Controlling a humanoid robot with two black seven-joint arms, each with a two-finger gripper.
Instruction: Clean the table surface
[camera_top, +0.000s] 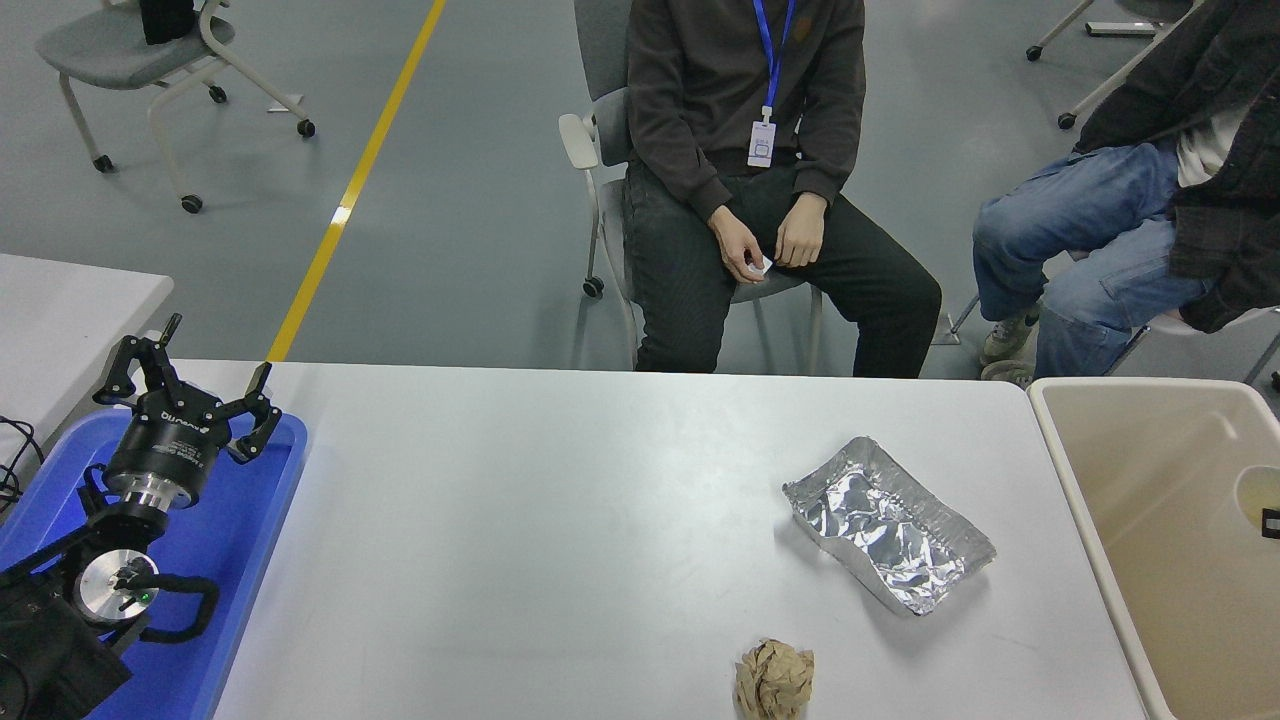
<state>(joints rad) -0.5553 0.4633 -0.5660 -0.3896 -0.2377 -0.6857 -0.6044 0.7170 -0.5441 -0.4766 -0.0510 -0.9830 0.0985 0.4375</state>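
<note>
Head view: one worktop (560, 560) fills the lower half of the picture, its long axis running left to right and its far edge parallel to the top of the picture. On it lie two pieces of litter. One foil pouch (888, 522), crumpled and lying flat, sits right of centre with its long axis slanting from upper left to lower right. One brown paper ball (773, 680) lies nearer the camera at the bottom edge, apart from the foil pouch. One blue tray (240, 520) rests at the worktop's left end. One beige bin (1130, 520) stands just beside the right end. The corner of a second table (70, 310) shows at the far left.

The left arm is parked over the blue tray; its end effector (188, 385) is released, the fingers spread wide and grasping nothing. The right arm is out of view but for the black tip of its gripper at the right edge, over the beige bin.

Two people sit beyond the far edge, one (745, 150) in dark clothes on a chair, one (1130, 200) in jeans at the right. One empty chair (130, 50) stands at the top left.
</note>
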